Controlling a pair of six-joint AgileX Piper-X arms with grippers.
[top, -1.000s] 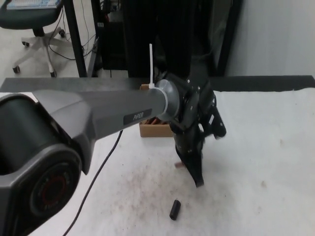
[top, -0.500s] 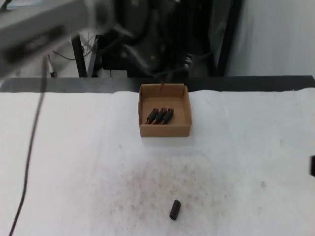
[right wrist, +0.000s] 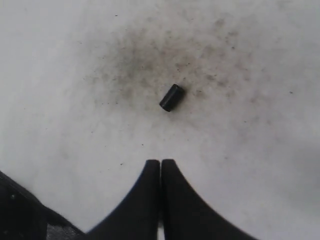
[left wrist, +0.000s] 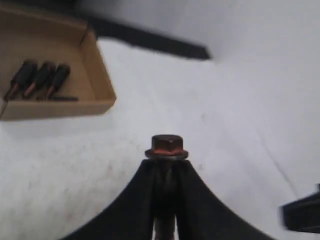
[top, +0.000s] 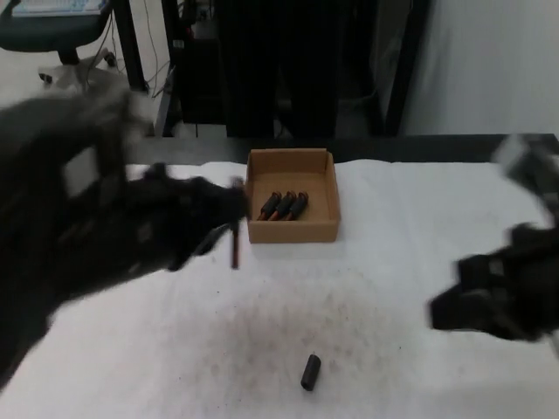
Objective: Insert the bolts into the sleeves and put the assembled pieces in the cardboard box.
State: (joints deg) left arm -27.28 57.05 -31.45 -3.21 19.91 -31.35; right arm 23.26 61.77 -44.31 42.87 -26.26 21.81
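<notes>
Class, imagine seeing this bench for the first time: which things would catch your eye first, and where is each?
The left pincer grips a rusty-brown hex-headed metal bolt above the white cloth, beside the open brown cardboard box holding three black-and-orange assembled pieces. A short black cylindrical sleeve lies alone on the cloth's stained patch, nearer the camera, with the shut right pincer aimed at it.

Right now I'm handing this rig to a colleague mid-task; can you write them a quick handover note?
Left gripper: shut on a bolt, near the cardboard box.
Right gripper: shut, empty, above the loose sleeve on the bench.
Done: three assembled pieces lie in the box.
Left to do: insert the bolt into that sleeve, then put the piece in the box.
</notes>
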